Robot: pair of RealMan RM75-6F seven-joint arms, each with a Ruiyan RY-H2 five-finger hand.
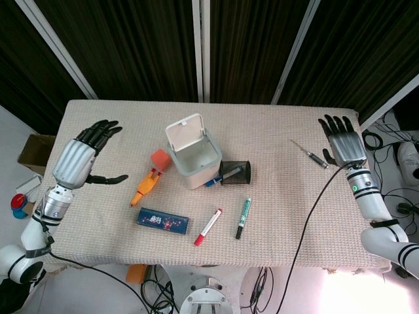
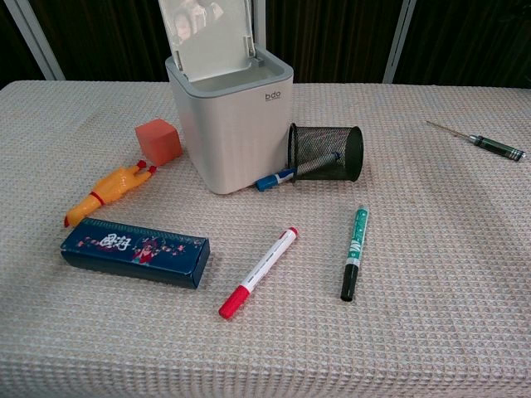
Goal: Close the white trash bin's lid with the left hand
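A: Bin first. Where does it stand?

B: White bin (image 1: 195,160) upright near the middle of the table (image 1: 275,118). Lid (image 1: 184,130) up, tipped back at the bin's far left edge, mouth uncovered. Chest view shows the lid's underside facing the camera.

A: Left hand?

B: Left hand (image 1: 84,156) well to the left of the bin, over the table's left edge. Fingers apart and stretched toward the far side, thumb out toward the bin. Holds nothing, touches nothing. Head view only.

A: Right hand?

B: Right hand (image 1: 343,142) well to the right of the bin, at the table's far right corner. Flat, fingers spread, nothing in it.

A: Around the bin?

B: Orange cube (image 1: 160,159) just left of it. Rubber chicken (image 1: 145,187) nearer than the cube, left of the bin. Black mesh cup (image 1: 236,173) lying on its side just right of the bin, blue-capped pen (image 1: 214,181) between them. Dark blue box (image 1: 163,220), red marker (image 1: 208,227) and green marker (image 1: 243,217) in front of the bin. Screwdriver (image 1: 311,154) to the bin's right, near the right hand.
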